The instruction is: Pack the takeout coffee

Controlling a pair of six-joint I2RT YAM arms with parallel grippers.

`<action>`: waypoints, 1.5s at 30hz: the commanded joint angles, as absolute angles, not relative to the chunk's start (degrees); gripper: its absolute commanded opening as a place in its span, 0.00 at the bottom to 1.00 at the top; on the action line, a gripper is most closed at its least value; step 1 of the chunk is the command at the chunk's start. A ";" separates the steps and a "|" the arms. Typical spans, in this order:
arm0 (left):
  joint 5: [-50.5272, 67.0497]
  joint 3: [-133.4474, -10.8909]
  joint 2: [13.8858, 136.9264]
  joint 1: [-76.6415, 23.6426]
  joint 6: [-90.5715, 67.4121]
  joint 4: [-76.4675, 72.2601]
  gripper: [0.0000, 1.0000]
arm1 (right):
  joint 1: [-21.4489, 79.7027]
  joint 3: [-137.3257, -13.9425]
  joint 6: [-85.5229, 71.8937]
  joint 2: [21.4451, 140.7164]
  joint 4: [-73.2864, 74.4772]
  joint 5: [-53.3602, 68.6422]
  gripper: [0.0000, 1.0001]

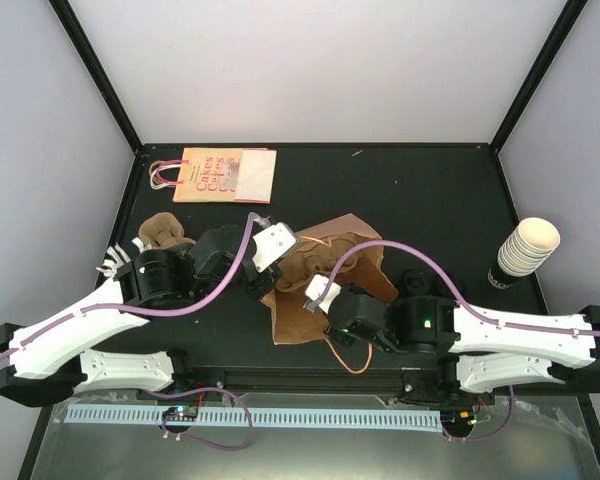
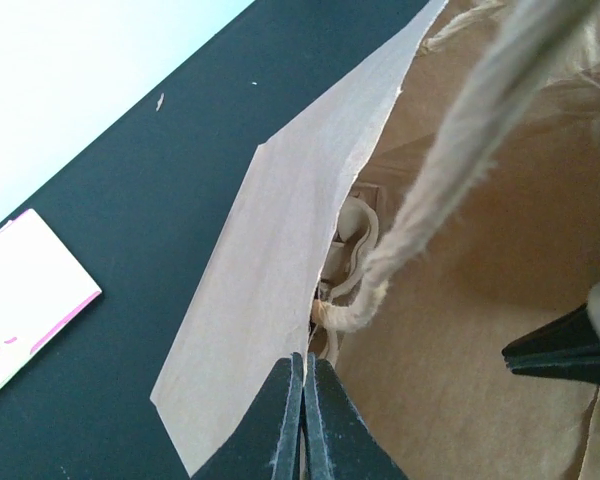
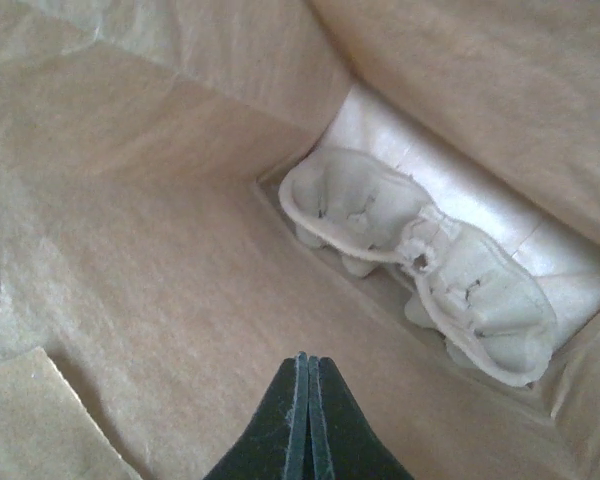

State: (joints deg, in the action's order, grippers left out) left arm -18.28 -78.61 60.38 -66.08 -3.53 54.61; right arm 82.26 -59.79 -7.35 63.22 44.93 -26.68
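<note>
The left tool (image 2: 303, 366) pinches the rim of the brown paper bag (image 2: 265, 260) standing on the table (image 2: 170, 180). The right tool (image 3: 308, 364), pressed together and empty, sits inside the bag facing a pulp cup tray (image 3: 420, 250) at its bottom. The takeout coffee cannot be made out in any view.

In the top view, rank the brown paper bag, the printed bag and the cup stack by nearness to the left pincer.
1. Brown paper bag, centre, right at the left pincer.
2. Printed bag, far side, left of centre.
3. Cup stack, right edge.
</note>
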 commanded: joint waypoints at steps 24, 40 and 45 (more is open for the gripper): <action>-19.51 -81.33 59.91 -66.36 -3.03 54.58 0.01 | 82.54 -55.14 -9.60 57.98 38.60 -32.02 0.01; -20.22 -83.74 60.29 -66.36 -3.17 55.28 0.01 | 82.62 -51.71 -0.87 58.67 35.28 -26.19 0.01; -20.19 -83.99 60.25 -66.35 -3.08 55.54 0.01 | 82.63 -50.12 1.89 58.03 34.22 -26.01 0.01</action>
